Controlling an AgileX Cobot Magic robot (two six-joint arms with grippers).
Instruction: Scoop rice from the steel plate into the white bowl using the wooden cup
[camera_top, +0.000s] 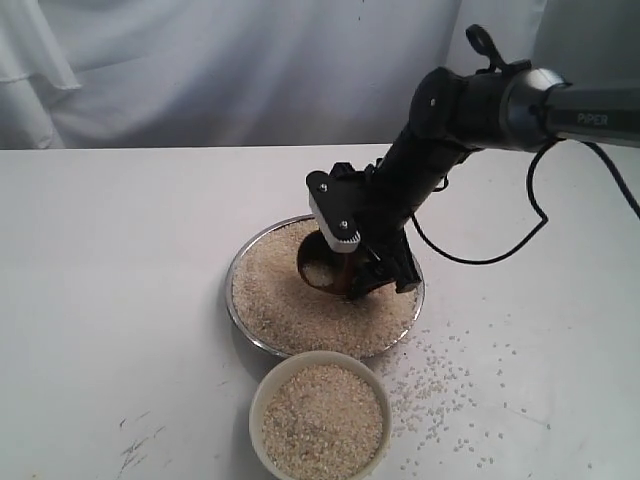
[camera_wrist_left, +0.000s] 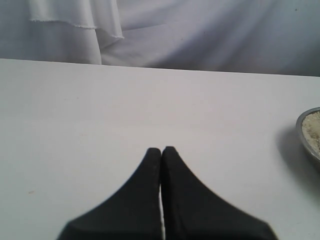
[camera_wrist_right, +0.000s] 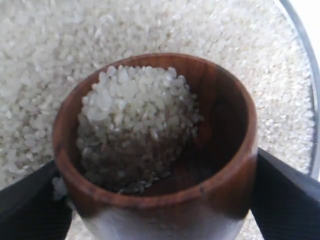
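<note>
The steel plate (camera_top: 236, 262) sits mid-table, heaped with rice (camera_top: 275, 300). My right gripper (camera_top: 345, 270) is shut on the wooden cup (camera_top: 322, 268), which lies tilted low over the rice in the plate. In the right wrist view the wooden cup (camera_wrist_right: 220, 165) holds a mound of rice (camera_wrist_right: 135, 125), with black fingers (camera_wrist_right: 285, 200) against both its sides and the steel plate rim (camera_wrist_right: 305, 40) beyond. The white bowl (camera_top: 262, 400) stands in front of the plate, nearly full of rice. My left gripper (camera_wrist_left: 161, 150) is shut and empty over bare table, with the plate rim (camera_wrist_left: 300, 132) at the frame's edge.
Loose grains of spilled rice (camera_top: 440, 385) lie scattered on the white table to the right of the bowl and plate. A black cable (camera_top: 500, 250) hangs from the right arm. A white cloth backdrop (camera_top: 200, 70) closes off the far side.
</note>
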